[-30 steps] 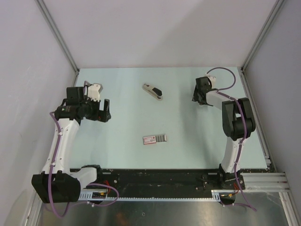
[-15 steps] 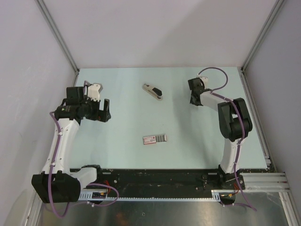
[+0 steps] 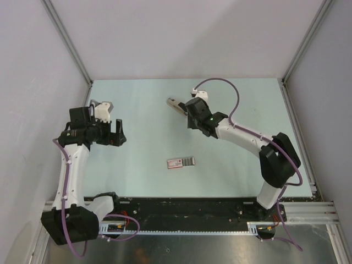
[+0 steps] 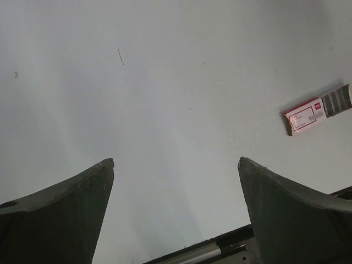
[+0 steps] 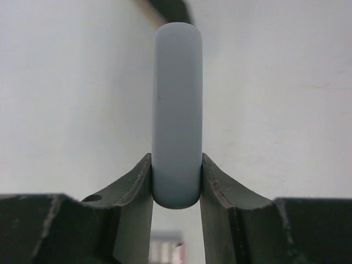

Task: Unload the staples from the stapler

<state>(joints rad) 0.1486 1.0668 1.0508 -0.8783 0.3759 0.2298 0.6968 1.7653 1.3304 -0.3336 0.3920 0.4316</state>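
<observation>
Pinched in narrow jaws of the right gripper [image 5: 176,165]: the stapler [image 5: 176,93], upper middle overhead. Left gripper [image 4: 176,165] wide, empty. Risk of slipping or pivoting out when pried open, given smooth casing.

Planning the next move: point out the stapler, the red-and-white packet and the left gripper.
stapler [image 5: 176,110]: right wrist view, middle of its pale body.
red-and-white packet [image 3: 181,161]: top view, its centre.
left gripper [image 4: 176,161]: left wrist view, midway between fingertips.

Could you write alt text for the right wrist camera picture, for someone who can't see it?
A slim silver-grey stapler sits clamped between the right end effector's two dark fingers, touching both. Pale table lies behind.
</observation>
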